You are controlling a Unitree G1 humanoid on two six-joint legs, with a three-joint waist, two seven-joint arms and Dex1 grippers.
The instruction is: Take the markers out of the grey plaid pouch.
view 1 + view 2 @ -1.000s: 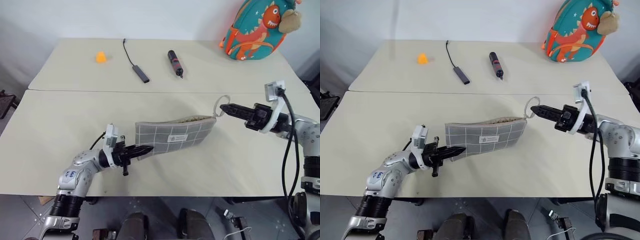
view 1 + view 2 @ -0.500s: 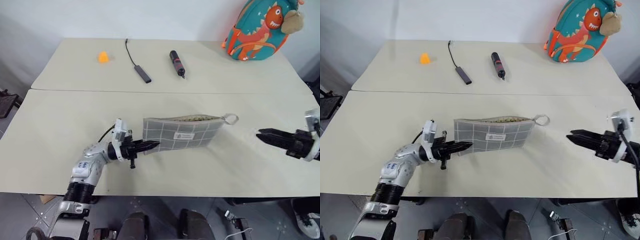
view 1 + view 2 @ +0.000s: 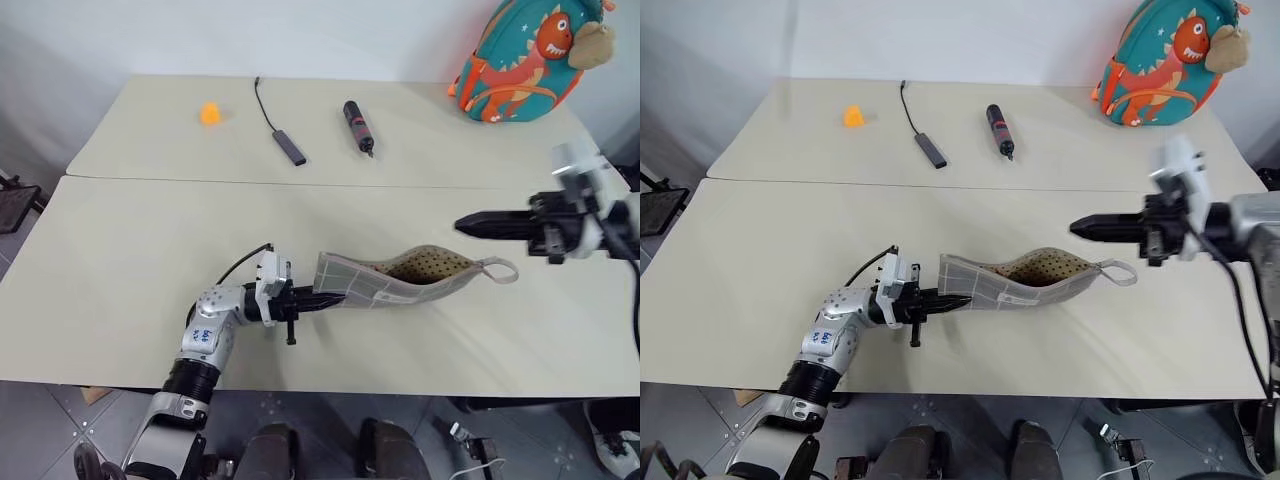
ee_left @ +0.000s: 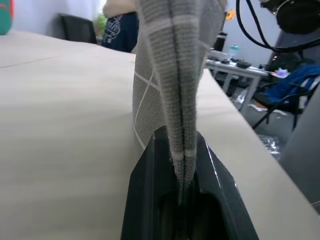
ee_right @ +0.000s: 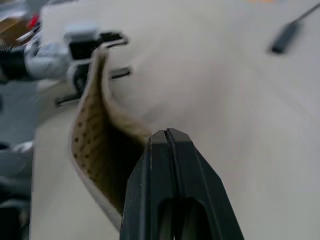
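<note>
**One end pinned, mouth gaping, nothing yet out**

Grey plaid pouch (image 3: 395,282) lay on the near table (image 3: 120,260), sagging in a curve, its zip mouth open upward and the dotted tan lining showing. Pale loop (image 3: 500,270) trailed off the end nearest the right arm. No markers could be made out inside.

Left gripper (image 3: 312,298) had its black fingers pinched shut on the pouch's closed end; the left wrist view showed fabric clamped flat between them. Right gripper (image 3: 470,224) hovered near the loop end, raised off the table, fingers pressed together and holding nothing.

Risks, as judged:
- Thin fabric grip at one corner; a hard pull or lift could slip the cloth free.
- Closed right fingers would need to part before entering; pushed in shut, they could shove the floppy mouth flat or drag the pouch sideways.
- Tipping the pouch to spill the contents might roll markers off the near table edge.

Farther off on the far table: black pen (image 3: 356,125), cable with dongle (image 3: 286,146), small orange object (image 3: 210,113), dinosaur backpack (image 3: 520,50).
</note>
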